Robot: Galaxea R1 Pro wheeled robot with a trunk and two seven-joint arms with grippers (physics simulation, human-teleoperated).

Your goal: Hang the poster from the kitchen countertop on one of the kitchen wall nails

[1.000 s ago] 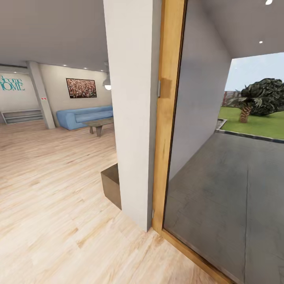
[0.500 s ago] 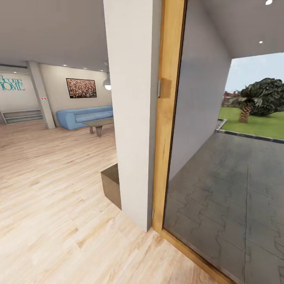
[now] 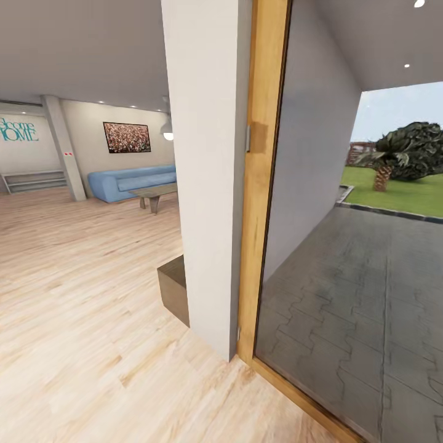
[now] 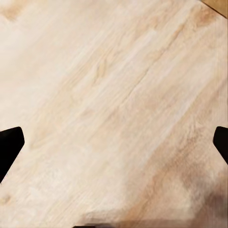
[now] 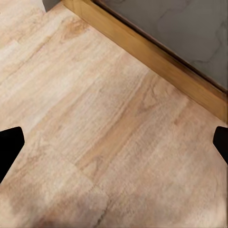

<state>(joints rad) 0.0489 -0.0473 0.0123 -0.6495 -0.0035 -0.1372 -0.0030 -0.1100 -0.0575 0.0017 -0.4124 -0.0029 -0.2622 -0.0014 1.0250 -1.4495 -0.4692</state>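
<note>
The poster, the kitchen countertop and the wall nail are all out of view. In the left wrist view my left gripper (image 4: pixel 114 142) hangs open over light wood floor (image 4: pixel 114 95), its two black fingertips (image 4: pixel 8 145) far apart with nothing between them. My right gripper (image 5: pixel 114 142) is open too, above the same floor and close to a wooden door sill (image 5: pixel 152 57); its dark fingertips (image 5: pixel 8 145) hold nothing.
A pale wall pillar (image 3: pixel 206 172) stands close ahead, joined to a wood-framed glass pane (image 3: pixel 344 258) with a paved patio behind. A dark low block (image 3: pixel 174 289) sits at the pillar's foot. To the left, open wood floor (image 3: pixel 80 295) leads to a blue sofa (image 3: pixel 130 181), a low table (image 3: pixel 154 194) and a landscape reddish-brown picture (image 3: pixel 127 137).
Only the paving pattern behind the glass looks sharper than a second ago. The view and everything in it hold still.
</note>
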